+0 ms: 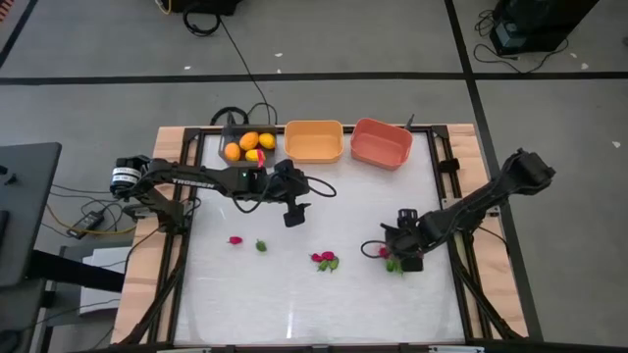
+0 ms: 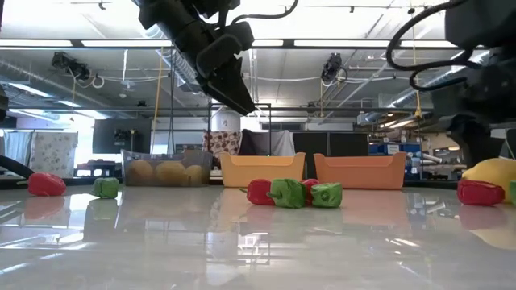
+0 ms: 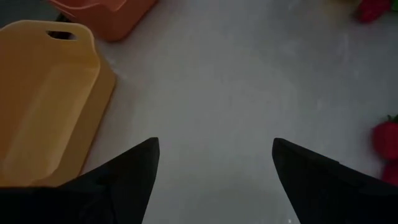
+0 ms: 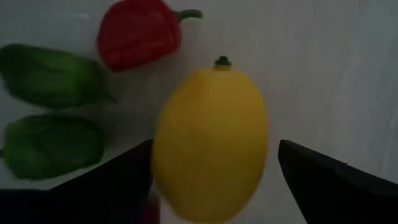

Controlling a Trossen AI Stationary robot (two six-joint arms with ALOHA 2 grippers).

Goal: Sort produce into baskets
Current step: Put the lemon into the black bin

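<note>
Landmark: the middle bin (image 1: 314, 140) of three at the table's (image 1: 294, 304) far edge.

- Left of it, touching or nearly so: a bin (image 1: 240, 147) containing rounded fruits (image 1: 249, 141).
- Right of it, just beside: a third bin (image 1: 381, 143).
- Nearer than it and slightly left: the left claw (image 1: 293, 217), above the table, jaws apart with nothing between them.
- Well nearer, directly in front: a cluster of peppers (image 1: 325, 260).
- Nearer and left: two separate peppers (image 1: 247, 242), side by side.
- Nearer and right: the right claw (image 1: 409, 257), jaws spread around a lemon (image 4: 211, 143) lying on the table. More peppers (image 4: 56, 112) lie just beside the lemon.
</note>
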